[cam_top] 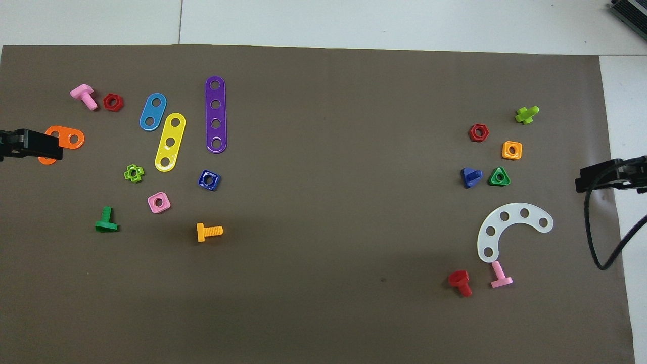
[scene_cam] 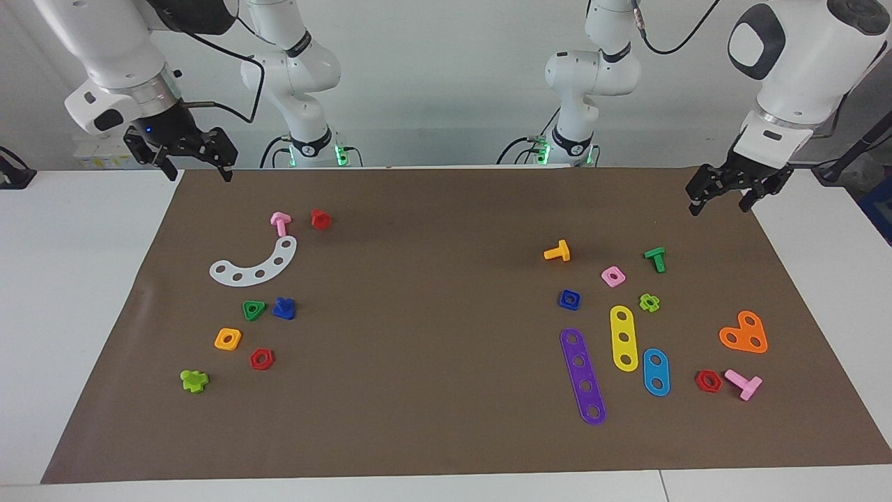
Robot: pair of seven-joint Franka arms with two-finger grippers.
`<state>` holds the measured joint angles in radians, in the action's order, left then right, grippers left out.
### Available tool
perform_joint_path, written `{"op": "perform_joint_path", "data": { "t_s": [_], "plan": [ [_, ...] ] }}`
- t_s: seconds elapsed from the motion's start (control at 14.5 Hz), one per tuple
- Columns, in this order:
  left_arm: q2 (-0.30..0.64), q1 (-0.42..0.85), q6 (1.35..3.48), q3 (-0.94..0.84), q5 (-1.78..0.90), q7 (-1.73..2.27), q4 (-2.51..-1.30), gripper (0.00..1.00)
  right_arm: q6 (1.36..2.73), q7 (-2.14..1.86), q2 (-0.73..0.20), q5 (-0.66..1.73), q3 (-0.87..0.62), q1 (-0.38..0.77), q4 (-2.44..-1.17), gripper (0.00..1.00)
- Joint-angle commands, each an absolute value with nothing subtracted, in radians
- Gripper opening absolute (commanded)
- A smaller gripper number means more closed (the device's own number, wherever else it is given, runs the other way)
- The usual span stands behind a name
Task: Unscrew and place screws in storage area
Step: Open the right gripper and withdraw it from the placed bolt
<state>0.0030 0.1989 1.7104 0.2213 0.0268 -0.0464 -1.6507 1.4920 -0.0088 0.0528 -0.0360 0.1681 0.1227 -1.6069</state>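
Observation:
The royal-blue bolt (scene_cam: pixel 283 307) rests on the brown mat (scene_cam: pixel 432 279) toward the right arm's end, touching or nearly touching a green triangular nut (scene_cam: pixel 254 309); it also shows in the overhead view (cam_top: pixel 470 177). It is loose, not screwed into anything. My right gripper (scene_cam: pixel 197 174) hangs open and empty in the air over the mat's edge at its own end (cam_top: pixel 604 178). My left gripper (scene_cam: pixel 720 207) hangs open and empty over the mat's edge at the left arm's end (cam_top: pixel 30 144). Both arms wait, well apart from the bolt.
Near the blue bolt lie a white curved plate (scene_cam: pixel 254 263), pink bolt (scene_cam: pixel 280 222), red bolt (scene_cam: pixel 320 219), orange nut (scene_cam: pixel 228 339), red nut (scene_cam: pixel 261 358) and green piece (scene_cam: pixel 194 380). At the left arm's end lie strips (scene_cam: pixel 582 375), a blue square nut (scene_cam: pixel 569 299), other bolts and nuts.

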Motion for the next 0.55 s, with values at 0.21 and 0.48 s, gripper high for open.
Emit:
{"op": "perform_joint_path", "data": {
  "t_s": [0.21,0.48],
  "plan": [
    [-0.029,0.199,1.720,0.218,0.048,-0.035,-1.687,1.00,1.480,0.029,0.046,-0.041,0.163,0.115,-1.588,1.00],
    [-0.029,0.199,1.720,0.218,0.048,-0.035,-1.687,1.00,1.479,0.068,0.052,-0.040,0.161,0.115,-1.589,1.00]
  ]
}}
